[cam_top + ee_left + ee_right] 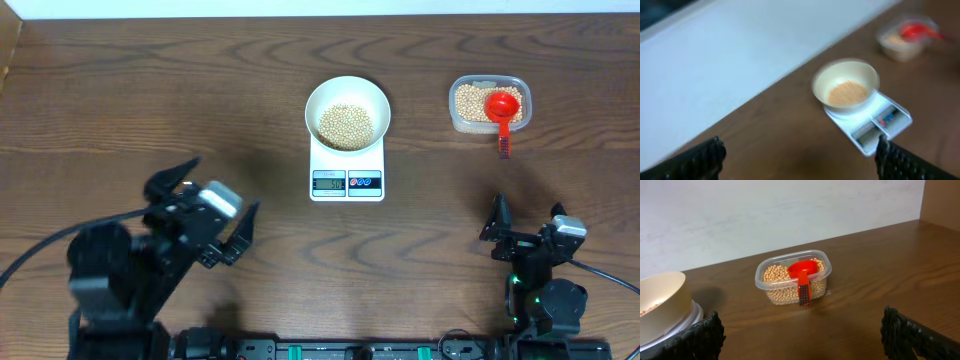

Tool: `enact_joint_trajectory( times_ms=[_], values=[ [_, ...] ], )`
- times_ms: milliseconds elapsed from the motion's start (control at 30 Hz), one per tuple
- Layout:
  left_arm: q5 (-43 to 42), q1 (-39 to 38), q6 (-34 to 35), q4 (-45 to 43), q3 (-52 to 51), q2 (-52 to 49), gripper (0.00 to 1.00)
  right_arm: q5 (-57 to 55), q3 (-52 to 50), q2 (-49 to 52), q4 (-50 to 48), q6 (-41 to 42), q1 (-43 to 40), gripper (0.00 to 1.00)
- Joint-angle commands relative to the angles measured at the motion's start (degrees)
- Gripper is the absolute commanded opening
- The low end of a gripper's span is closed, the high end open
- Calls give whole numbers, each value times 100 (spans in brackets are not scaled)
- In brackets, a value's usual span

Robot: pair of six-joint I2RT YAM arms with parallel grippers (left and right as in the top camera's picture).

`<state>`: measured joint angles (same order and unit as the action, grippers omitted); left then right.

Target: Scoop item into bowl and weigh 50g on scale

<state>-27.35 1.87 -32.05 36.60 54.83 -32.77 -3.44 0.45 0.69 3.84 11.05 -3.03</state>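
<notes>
The white bowl (pixel 347 110) stands on the scale (pixel 346 180) at the table's middle, with a layer of tan beans (pixel 345 127) in it. More beans fill a clear tub (pixel 489 104), where a red scoop (pixel 503 108) rests with its handle over the near rim. My left gripper (pixel 220 188) is open and empty at the front left, well away from the scale. My right gripper (pixel 527 208) is also open and empty, in front of the tub. The left wrist view is blurred and shows the bowl (pixel 846 80) and scale (pixel 880 120) beyond the gripper (pixel 800 150). In the right wrist view the gripper (pixel 802 330) faces the tub (pixel 794 277) and scoop (pixel 802 272).
The table is dark wood (pixel 150 90), with a pale wall behind its far edge (pixel 765 210). At the left edge of the right wrist view, the bowl's side (pixel 662 302) shows.
</notes>
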Motion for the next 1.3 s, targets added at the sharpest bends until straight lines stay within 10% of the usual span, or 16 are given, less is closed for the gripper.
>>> enact_joint_trajectory(
  times_ms=[0,267,733,1267],
  values=[
    [1193,37,1840,-179,-205,354,98,-4,-13,-42,20,-22,46,99],
    [2063,116,2417,-1178,-1403,1429,98,-4,-13,-42,22,-22,46,99],
    [2103,575,1530,-3283,-4341,3003,98,-7,-13,-42,22,-24,46,99],
    [2444,584,1539,-3558,-5311,3270,98,-7,-13,-42,22,-24,46,99]
  ],
)
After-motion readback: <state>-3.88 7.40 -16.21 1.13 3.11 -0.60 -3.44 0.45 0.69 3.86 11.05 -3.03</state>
